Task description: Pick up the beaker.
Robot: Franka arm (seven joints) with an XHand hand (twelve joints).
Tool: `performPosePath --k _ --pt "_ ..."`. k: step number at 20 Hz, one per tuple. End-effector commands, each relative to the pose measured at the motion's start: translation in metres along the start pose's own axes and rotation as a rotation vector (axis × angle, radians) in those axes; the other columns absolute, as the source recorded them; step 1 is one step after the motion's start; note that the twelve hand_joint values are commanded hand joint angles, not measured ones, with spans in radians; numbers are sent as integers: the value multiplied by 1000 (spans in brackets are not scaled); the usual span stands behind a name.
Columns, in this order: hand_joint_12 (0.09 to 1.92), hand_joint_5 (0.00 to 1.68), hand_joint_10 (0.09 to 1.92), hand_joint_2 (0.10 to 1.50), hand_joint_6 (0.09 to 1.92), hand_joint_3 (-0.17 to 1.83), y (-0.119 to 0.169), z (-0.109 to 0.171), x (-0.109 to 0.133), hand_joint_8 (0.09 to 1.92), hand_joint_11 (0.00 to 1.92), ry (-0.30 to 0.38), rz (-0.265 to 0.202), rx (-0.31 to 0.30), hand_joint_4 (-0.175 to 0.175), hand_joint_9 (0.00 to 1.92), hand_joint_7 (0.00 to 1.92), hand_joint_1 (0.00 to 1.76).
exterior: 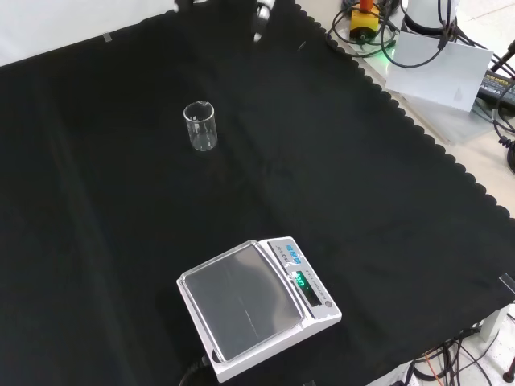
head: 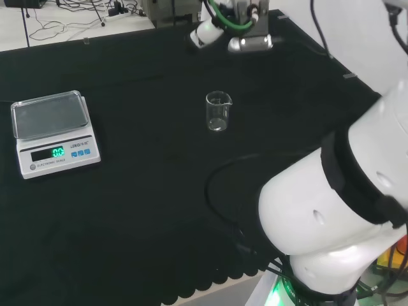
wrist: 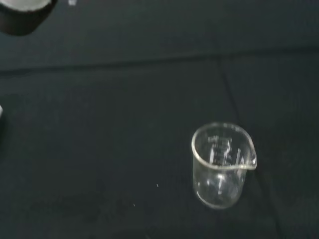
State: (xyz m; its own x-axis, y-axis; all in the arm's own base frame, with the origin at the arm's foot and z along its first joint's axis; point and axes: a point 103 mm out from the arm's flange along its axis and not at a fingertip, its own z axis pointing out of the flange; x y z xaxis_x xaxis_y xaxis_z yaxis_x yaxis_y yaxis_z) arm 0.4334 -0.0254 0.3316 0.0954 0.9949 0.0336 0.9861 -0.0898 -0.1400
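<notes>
The hand (head: 205, 33) hangs well apart from the beaker (head: 217, 111).

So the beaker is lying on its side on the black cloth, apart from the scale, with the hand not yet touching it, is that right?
Not quite: the beaker stands upright, mouth up, as the head view shows. The rest holds: it is on the black cloth, apart from the scale, and the hand is not touching it.

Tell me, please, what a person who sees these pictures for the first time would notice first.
Most likely the small clear beaker, standing upright and alone near the middle of the black cloth. Next, the white scale with its lit green display, at the left in the head view and well apart from the beaker. The hand hangs above the cloth's far edge there, not touching the beaker.
</notes>
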Motion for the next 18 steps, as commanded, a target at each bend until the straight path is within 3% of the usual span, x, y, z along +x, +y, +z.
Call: performPosePath --k 1,10,14,18 --pt "1263 203 851 725 87 284 58 72 -40 711 0 73 37 28 24 170 64 643" --pt "1118 110 847 731 87 274 69 130 -44 650 0 89 44 27 36 141 1 645" --pt "1028 53 844 733 87 264 78 153 -42 569 0 109 37 66 45 111 0 636" --pt "949 11 840 726 87 246 84 174 -39 365 0 125 33 112 58 68 0 585"
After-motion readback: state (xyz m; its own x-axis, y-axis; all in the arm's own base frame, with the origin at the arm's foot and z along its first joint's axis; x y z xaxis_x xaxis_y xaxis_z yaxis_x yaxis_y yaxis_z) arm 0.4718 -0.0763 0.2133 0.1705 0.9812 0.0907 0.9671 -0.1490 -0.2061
